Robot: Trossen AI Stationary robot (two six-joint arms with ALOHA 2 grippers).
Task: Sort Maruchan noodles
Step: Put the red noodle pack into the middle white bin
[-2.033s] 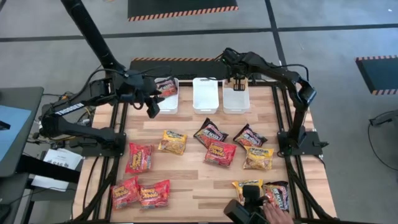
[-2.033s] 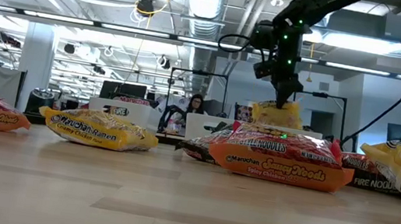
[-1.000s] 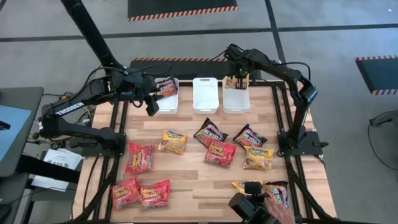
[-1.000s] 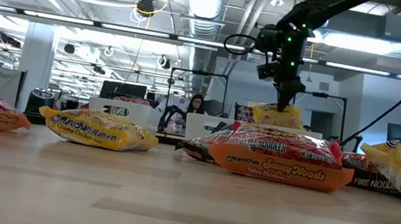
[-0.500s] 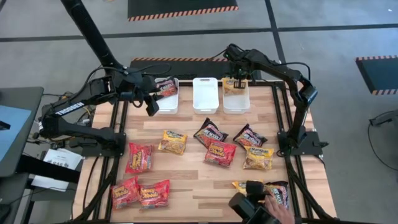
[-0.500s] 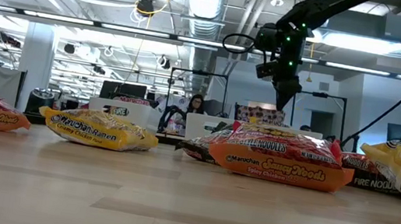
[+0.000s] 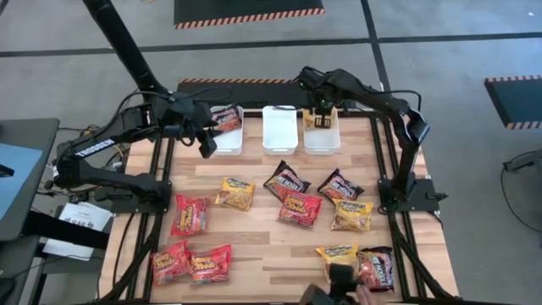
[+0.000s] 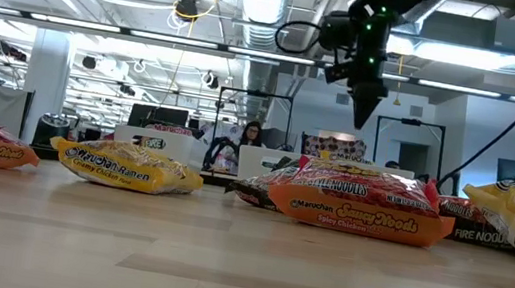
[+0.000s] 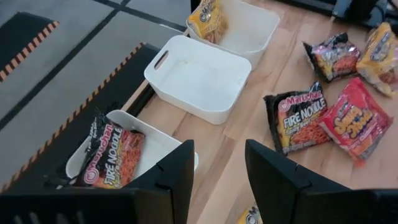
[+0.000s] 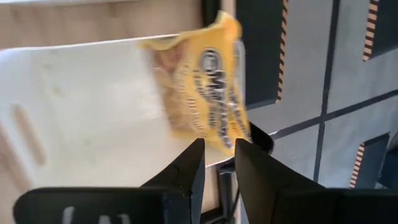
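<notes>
Three white bins stand in a row at the table's far edge. The left bin holds a dark Fire Noodle packet, and the middle bin holds nothing. A yellow packet sits tilted at the far end of the right bin, leaning on its wall. My right gripper hangs open above that bin, clear of the packet. By the left bin my left gripper hovers open, with nothing between its fingers. Several red, yellow and dark Maruchan noodles packets lie flat on the table.
Loose packets include a yellow one, a dark one, a red one and a red pair near the front left. A person's hand with a dark device reaches in at the near edge by two packets.
My right gripper has let go of the yellow packet, which has dropped into the right bin. The gripper has then risen and shifted slightly toward the table's near edge. The hand at the near edge has shifted a little.
</notes>
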